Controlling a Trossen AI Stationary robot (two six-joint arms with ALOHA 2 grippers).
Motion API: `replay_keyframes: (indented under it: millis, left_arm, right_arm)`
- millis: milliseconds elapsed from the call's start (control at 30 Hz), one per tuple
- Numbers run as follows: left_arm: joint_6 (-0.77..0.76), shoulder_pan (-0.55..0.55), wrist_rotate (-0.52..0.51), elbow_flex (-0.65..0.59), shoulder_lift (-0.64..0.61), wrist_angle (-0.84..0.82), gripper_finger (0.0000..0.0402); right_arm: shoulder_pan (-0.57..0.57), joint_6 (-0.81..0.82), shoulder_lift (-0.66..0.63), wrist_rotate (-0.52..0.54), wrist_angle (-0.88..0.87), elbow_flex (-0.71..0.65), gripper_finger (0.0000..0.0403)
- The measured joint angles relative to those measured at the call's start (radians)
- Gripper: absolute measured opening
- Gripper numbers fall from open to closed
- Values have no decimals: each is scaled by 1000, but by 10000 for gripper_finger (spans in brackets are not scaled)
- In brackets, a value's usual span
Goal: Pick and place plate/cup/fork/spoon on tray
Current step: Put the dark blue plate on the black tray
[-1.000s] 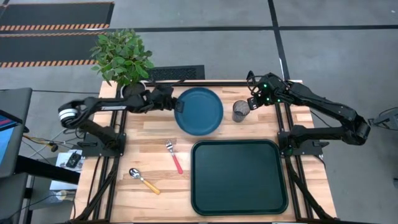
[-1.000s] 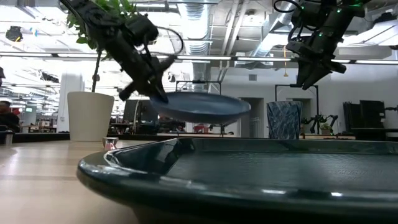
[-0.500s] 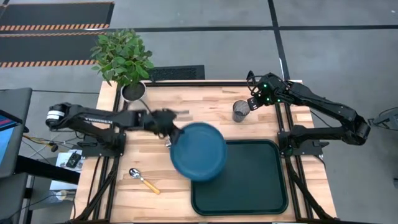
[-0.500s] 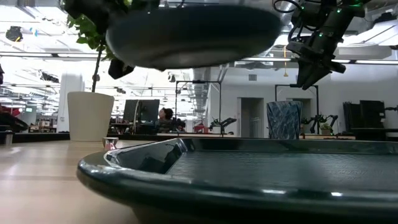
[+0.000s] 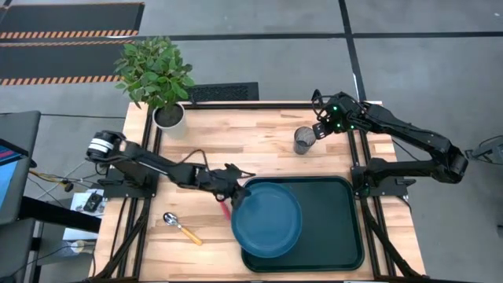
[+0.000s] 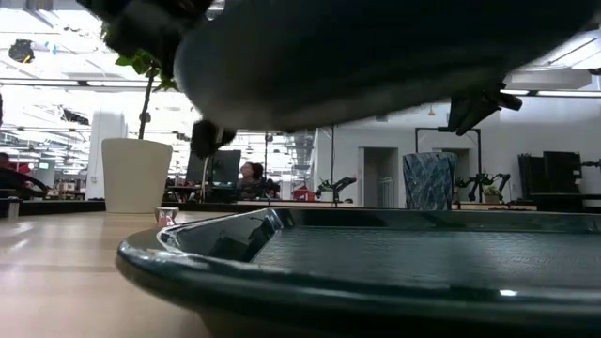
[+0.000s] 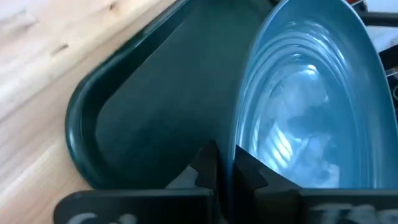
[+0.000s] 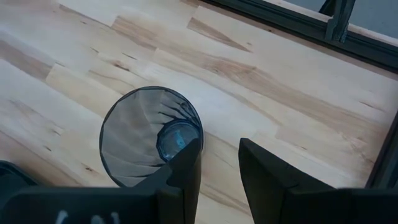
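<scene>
Gripping plate (image 5: pixel 267 220) rim, left tool (image 5: pixel 234 191) moved it over tray (image 5: pixel 338 228); right tool (image 5: pixel 317 130) parted, unmoved.

The left gripper (image 7: pixel 225 171) is pinching the rim of the blue plate (image 7: pixel 305 99) between its dark fingers. The plate is hanging tilted over the green tray (image 7: pixel 149 99), which is lying on the wooden table (image 7: pixel 43 68) toward 5 o'clock.

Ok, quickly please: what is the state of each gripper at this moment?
Left gripper: shut on the plate rim, above the tray.
Right gripper: open, holding nothing, beside the cup.
</scene>
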Motion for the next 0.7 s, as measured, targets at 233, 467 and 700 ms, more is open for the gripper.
replay_keyframes:
  millis: [233, 467, 700]
  left_arm:
    - [14, -24, -7, 83, 81, -47, 0]
    - [156, -51, -41, 344, 201, -322, 0]
    - [275, -11, -54, 582, 326, -410, 0]
  right_arm:
    - [0, 0, 0, 1, 0, 0, 133]
    - [0, 0, 1, 2, 1, 0, 133]
    - [0, 0, 1, 1, -10, 0, 133]
